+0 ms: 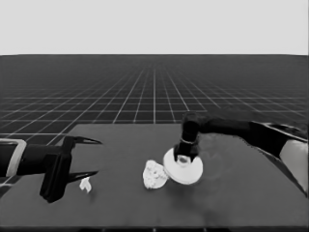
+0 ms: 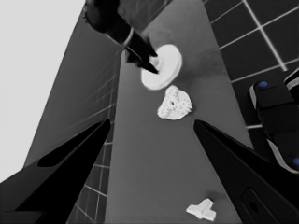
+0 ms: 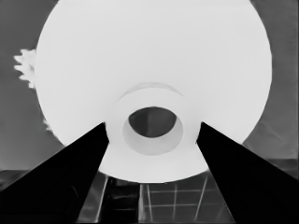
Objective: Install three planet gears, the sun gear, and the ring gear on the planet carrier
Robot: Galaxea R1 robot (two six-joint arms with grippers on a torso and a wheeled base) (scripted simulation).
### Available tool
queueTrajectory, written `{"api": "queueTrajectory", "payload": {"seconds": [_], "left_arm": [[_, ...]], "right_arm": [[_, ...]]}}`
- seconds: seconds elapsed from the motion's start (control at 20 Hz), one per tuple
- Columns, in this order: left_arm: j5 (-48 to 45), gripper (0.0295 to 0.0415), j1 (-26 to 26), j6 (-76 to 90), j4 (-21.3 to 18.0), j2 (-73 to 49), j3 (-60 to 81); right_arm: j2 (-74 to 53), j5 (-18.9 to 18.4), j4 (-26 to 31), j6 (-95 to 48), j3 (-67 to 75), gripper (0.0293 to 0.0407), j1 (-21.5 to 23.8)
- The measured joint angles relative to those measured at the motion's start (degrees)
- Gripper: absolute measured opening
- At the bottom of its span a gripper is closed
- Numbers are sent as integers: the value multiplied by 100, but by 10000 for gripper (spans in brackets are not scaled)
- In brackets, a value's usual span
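Note:
The larger round part (image 1: 186, 170), a thick white disc with a raised hub, is held up off the table by my right gripper (image 1: 184, 158). In the right wrist view the right gripper (image 3: 153, 123) is shut on the hub (image 3: 152, 140), one finger against each side. The left wrist view shows this disc (image 2: 167, 65) too. Just left of it lies a lumpy white cluster: small toothed gears (image 1: 155, 172) (image 2: 176, 100) on the smaller round part (image 1: 149, 183). One gear's teeth (image 3: 25, 67) peek past the disc's rim. My left gripper (image 1: 96, 157) waits open over the table's left end.
A thin white piece (image 1: 86, 184) (image 2: 202, 209) lies on the table near the left gripper's lower finger, not held. The table's far edge (image 1: 145, 124) runs behind the right arm. Dark machinery with blue lights (image 2: 275, 116) shows past the table's edge.

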Motion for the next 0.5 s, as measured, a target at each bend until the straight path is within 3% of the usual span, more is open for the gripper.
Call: {"api": "queueTrajectory", "payload": {"seconds": [0.15,0.4,0.5], "left_arm": [[0,385,0,0,0,0,0],[0,385,0,0,0,0,0],[0,385,0,0,0,0,0]], "right_arm": [[1763,-69,-66,370,-1083,348,-85],[2165,-68,-78,286,-1577,348,-101],[2225,25,-432,169,-1774,348,-465]]}}
